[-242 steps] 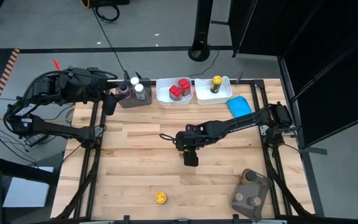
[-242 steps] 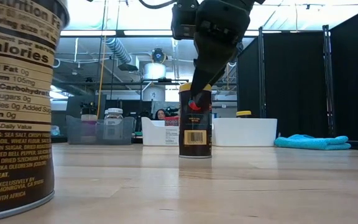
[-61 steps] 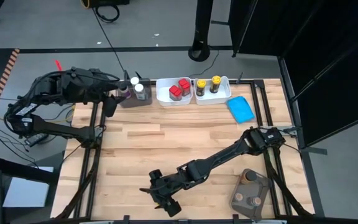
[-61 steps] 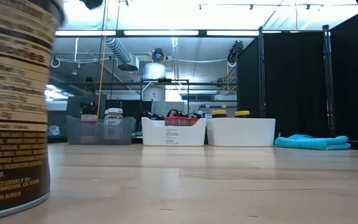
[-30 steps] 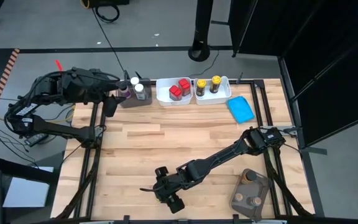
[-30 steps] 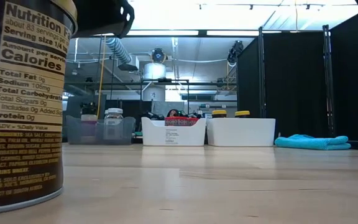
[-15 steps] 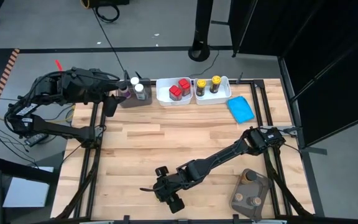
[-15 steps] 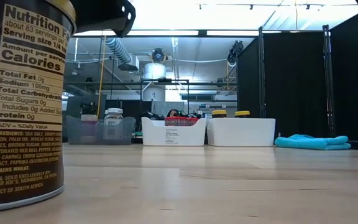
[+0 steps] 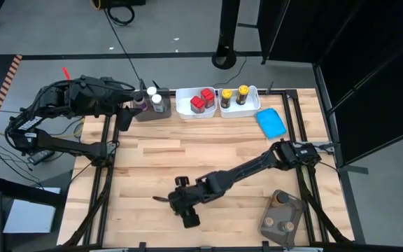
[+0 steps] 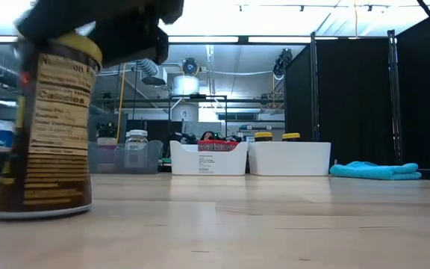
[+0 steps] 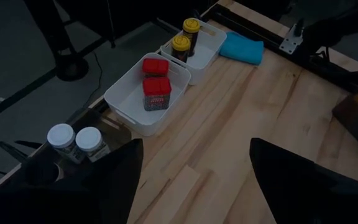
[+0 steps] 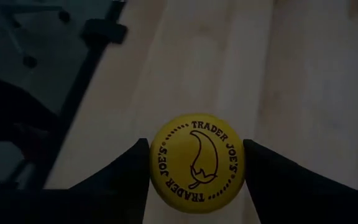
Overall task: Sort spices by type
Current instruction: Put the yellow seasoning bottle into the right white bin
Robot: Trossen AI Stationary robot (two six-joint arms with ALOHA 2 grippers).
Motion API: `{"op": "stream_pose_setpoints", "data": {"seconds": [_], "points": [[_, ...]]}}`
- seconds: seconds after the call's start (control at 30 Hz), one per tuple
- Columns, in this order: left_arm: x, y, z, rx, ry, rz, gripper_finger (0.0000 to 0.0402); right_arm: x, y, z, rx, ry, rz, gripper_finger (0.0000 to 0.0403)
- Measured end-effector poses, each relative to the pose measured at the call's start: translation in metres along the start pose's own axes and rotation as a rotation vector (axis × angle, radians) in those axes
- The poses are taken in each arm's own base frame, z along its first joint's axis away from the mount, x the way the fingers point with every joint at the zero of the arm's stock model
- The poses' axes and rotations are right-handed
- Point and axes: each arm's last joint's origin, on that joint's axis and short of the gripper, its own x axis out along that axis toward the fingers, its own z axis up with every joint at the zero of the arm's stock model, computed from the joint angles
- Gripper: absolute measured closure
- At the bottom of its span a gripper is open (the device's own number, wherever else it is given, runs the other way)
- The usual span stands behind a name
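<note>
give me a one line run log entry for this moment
phase: carry | right end effector: shut on yellow-lid jar, near table's front edge | left end effector: open, waiting over grey bin

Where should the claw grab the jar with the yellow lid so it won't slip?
Grab it by the round sides just under the yellow lid, coming straight down from above. The jar with the yellow lid stands upright, so its top faces up and its curved sides are free. The right claw already has a finger on each side of it. The left claw waits by the bins.
</note>
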Motion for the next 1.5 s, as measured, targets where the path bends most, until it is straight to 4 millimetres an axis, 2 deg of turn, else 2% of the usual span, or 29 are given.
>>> {"op": "stream_pose_setpoints", "data": {"seconds": [0.17, 0.37, 0.53, 0.77, 1.03, 1.23, 1.37, 1.5], "points": [[0.000, 0.000, 0.000, 0.000, 0.001, 0.000, 0.0100, -0.012, -0.029, 0.002, 0.013, 0.048, -0.045, 0.0174], [0.000, 0.000, 0.000, 0.000, 0.000, 0.000, 0.0100, -0.048, -0.069, 0.010, -0.008, 0.090, -0.098, 0.0176], [0.000, 0.000, 0.000, 0.001, 0.000, 0.000, 0.0100, -0.096, -0.104, 0.016, 0.003, 0.109, -0.150, 0.0174], [0.000, 0.000, 0.000, 0.007, 0.000, 0.000, 0.0100, -0.180, -0.157, 0.013, 0.071, 0.130, -0.245, 0.0174], [0.000, 0.001, 0.001, 0.039, -0.012, 0.031, 0.0100, -0.271, -0.221, -0.011, 0.227, 0.124, -0.403, 0.0173], [0.000, 0.001, 0.001, 0.083, -0.020, 0.044, 0.0100, -0.321, -0.260, -0.035, 0.347, 0.112, -0.528, 0.0173], [0.000, 0.000, 0.004, 0.101, -0.046, 0.037, 0.0100, -0.336, -0.282, -0.055, 0.462, 0.133, -0.576, 0.0173], [0.000, -0.001, 0.006, 0.142, -0.069, 0.032, 0.0100, -0.327, -0.296, -0.080, 0.545, 0.188, -0.574, 0.0173]]}}
